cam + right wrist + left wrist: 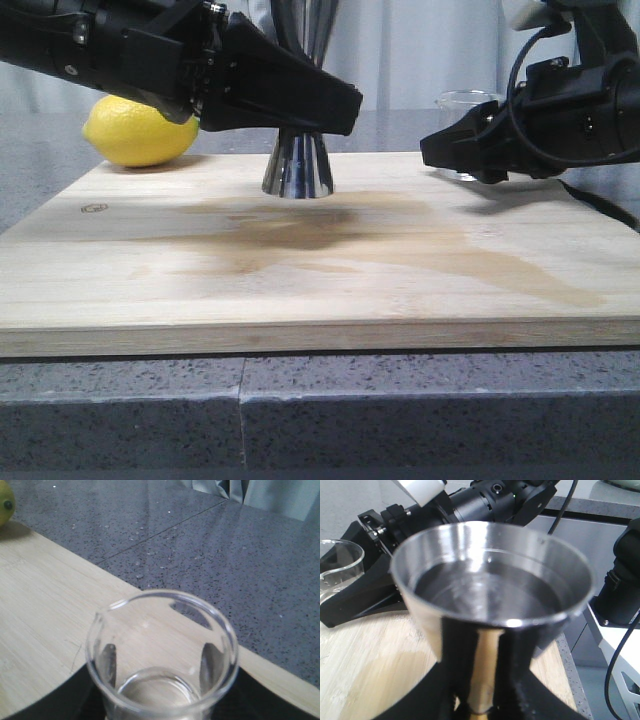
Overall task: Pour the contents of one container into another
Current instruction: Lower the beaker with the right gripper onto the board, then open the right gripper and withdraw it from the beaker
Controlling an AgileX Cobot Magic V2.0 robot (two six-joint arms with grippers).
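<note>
Pale curtains are hanging behind a speckled grey counter [400, 410], and on it a light wooden board [320, 290] is lying flat, carrying a broad brownish stain [330, 235] across its middle. Above the board the steel jigger [298, 165] is being held upright in the air, and the left gripper [335, 105] is reaching in from the left and gripping its narrow waist; in the left wrist view the black fingers [520, 680] are pressing against both sides of the gold band [482, 680], and the jigger's upper cup is showing clear liquid [495, 592] inside, well below the rim. Behind the left arm a yellow lemon [140, 132] is resting at the board's back left corner. On the right, the right gripper [440, 150] is holding the small glass beaker [468, 100], which is sitting upright at the board's back right edge, well apart from the jigger. In the right wrist view the dark fingers [210, 662] are showing through the clear glass on either side of the beaker, snug against its wall, and its pouring lip [117, 604] is pointing out toward the board. Whether any liquid is lying in the bottom of the beaker is hard to tell.
</note>
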